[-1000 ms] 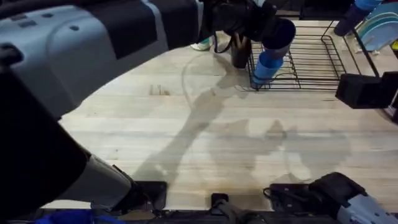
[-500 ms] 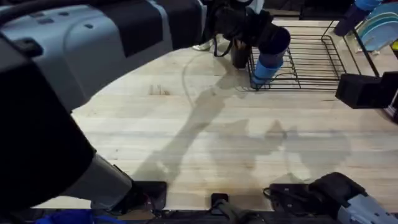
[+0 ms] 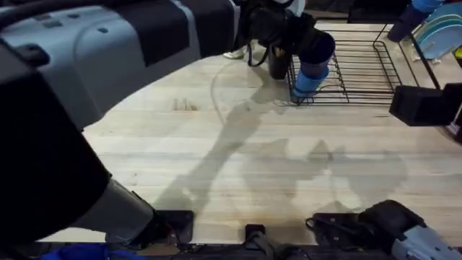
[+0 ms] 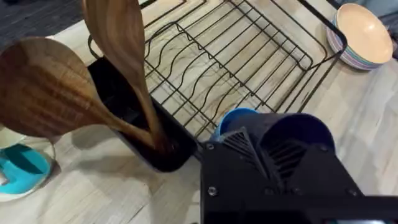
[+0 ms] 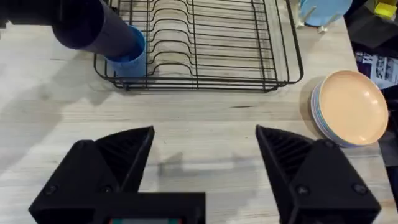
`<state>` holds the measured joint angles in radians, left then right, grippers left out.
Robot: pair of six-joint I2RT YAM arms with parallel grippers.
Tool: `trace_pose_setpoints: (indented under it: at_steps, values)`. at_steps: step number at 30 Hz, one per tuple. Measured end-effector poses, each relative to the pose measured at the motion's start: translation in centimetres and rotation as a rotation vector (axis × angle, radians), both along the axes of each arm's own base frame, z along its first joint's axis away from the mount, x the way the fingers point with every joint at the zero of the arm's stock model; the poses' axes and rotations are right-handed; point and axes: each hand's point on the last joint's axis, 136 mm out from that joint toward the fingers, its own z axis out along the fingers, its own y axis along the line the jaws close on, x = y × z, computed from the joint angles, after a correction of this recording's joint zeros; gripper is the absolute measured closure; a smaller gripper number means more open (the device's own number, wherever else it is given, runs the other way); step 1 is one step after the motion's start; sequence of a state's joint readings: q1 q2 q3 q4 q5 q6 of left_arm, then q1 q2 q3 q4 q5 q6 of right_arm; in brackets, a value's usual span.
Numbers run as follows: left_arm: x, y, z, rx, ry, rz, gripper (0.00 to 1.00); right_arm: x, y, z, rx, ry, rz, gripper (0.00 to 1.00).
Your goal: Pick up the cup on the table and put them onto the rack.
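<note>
the left pincer [image 3: 307, 43] is carrying a navy cup [image 3: 317, 45], clenched around it at the upper centre of the overhead frame. compared with a second ago the held cup is sitting a little lower and further left, now directly over the light blue cup [image 3: 311, 78] that is standing in the near left corner of the rack [image 3: 361, 68]; between the half-second frame and now almost nothing is shifting, so the descent is slowing or pausing.

judgement: the placement step is nearly done; the held cup is looking like it is stacking onto the one in the rack, release not yet made.

in the left wrist view the cup [image 4: 292, 134] is lying between the fingers with the light blue cup [image 4: 233, 121] just beyond it, and the dark holder with wooden spoons [image 4: 118, 106] is standing beside the rack [image 4: 249, 56].

the right pincer [image 5: 205, 155] is hanging released over bare wood at the right edge of the overhead frame, just right of the rack [image 5: 199, 43].

the surface [image 3: 238, 159] is pale wood planking, carrying arm shadows; a stack of bowls [image 5: 351, 109] is sitting right of the rack, teal plates [image 3: 440, 32] are at the upper right edge
</note>
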<state>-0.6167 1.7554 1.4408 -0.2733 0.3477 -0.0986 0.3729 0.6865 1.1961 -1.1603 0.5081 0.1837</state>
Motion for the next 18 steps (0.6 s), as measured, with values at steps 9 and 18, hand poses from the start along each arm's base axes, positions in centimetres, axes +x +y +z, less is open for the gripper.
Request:
trace_pose_setpoints:
  at_steps: [9,18]
  values:
    - [0.1,-0.1,-0.1,-0.001,-0.001,0.0,0.959,0.0,0.0,0.0,0.0,0.0,0.0,0.005]
    - [0.6,-0.4,-1.5,0.011,0.012,0.003,0.957,0.0,0.0,0.0,0.0,0.0,0.0,0.005]
